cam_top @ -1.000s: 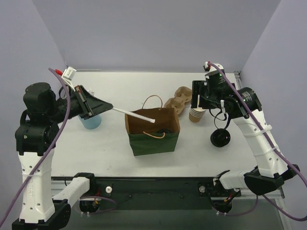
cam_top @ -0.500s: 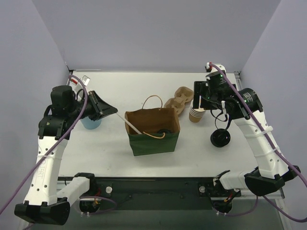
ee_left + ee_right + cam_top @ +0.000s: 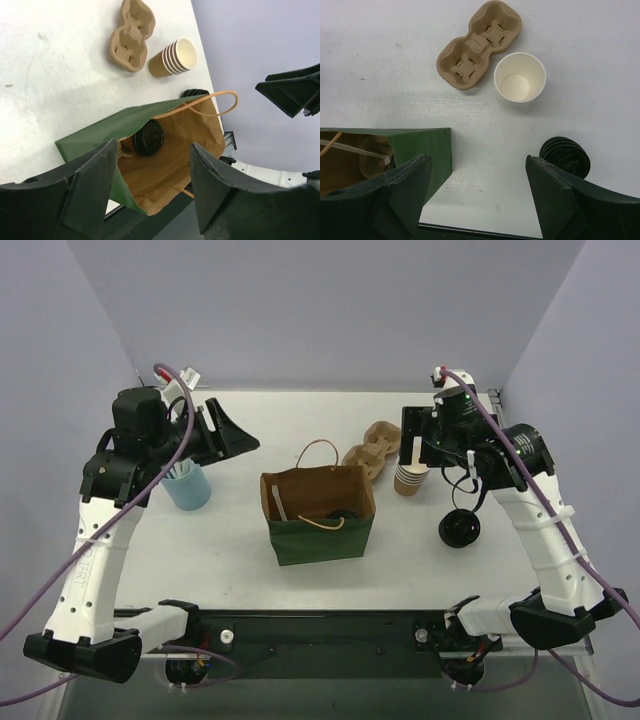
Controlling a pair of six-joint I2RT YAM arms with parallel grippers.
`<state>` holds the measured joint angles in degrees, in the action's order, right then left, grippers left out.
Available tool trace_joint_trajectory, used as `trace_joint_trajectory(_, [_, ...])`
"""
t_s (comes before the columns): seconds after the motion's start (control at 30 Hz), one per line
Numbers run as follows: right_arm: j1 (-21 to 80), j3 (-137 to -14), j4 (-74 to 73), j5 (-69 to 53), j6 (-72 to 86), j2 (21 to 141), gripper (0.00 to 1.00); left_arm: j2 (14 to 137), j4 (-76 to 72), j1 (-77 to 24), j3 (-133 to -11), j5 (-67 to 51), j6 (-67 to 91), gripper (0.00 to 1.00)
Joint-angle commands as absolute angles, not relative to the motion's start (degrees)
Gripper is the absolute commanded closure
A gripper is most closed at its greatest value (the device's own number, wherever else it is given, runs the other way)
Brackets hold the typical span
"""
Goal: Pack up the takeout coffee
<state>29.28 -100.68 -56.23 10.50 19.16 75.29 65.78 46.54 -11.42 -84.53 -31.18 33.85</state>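
The takeout coffee (image 3: 148, 138), a brown cup under a black lid, lies inside the green and brown paper bag (image 3: 318, 530) at the table's middle. In the top view only its dark lid (image 3: 343, 514) shows in the bag's mouth. A white straw (image 3: 277, 504) leans inside the bag's left end and also shows in the right wrist view (image 3: 355, 148). My left gripper (image 3: 240, 438) hangs open up to the left of the bag, nothing between its fingers (image 3: 90, 180). My right gripper (image 3: 420, 445) stands open above the stack of unlidded cups (image 3: 410, 478), empty (image 3: 476, 165).
A brown pulp cup carrier (image 3: 372, 452) lies behind the bag, beside the cup stack (image 3: 520, 77). A stack of black lids (image 3: 459, 529) sits to the right of the bag. A blue cup holding straws (image 3: 187, 485) stands at the left, under my left arm.
My left gripper opened and let go of the white straw, which now rests in the bag. The left arm moved down and a little right. The right jaws spread a little wider.
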Motion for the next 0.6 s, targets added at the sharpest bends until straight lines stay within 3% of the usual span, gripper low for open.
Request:
trace_joint_trajectory(0.0, [29.09, -104.68, -58.1, 7.48, 19.68, 74.45, 0.15, 65.57, 47.03, -11.25, -90.17, -28.3, 30.06, 0.29])
trace_joint_trajectory(0.03, [29.09, -104.85, -57.92, 7.12, 20.3, 74.44, 0.12, 65.22, 46.33, -11.25, -90.35, -27.87, 30.06, 0.27])
trace_joint_trajectory(0.07, [29.0, -105.2, -57.83, 6.25, 20.91, 74.53, 0.11, 64.26, 45.54, -11.25, -89.66, -27.86, 29.97, 0.17])
trace_joint_trajectory(0.17, [29.0, -106.69, -57.57, 3.09, 23.2, 75.41, 0.11, 61.45, 42.63, -11.25, -86.07, -26.28, 29.44, 0.08])
trace_joint_trajectory(0.4, [29.09, -105.4, -53.19, -5.25, 27.95, 75.15, 0.1, 53.18, 29.99, -11.25, -73.59, -26.1, 33.92, 0.04])
trace_joint_trajectory(0.57, [29.18, -102.31, -49.84, -6.68, 30.5, 73.3, 0.1, 53.17, 33.39, -11.25, -73.47, -25.84, 32.26, 0.03])
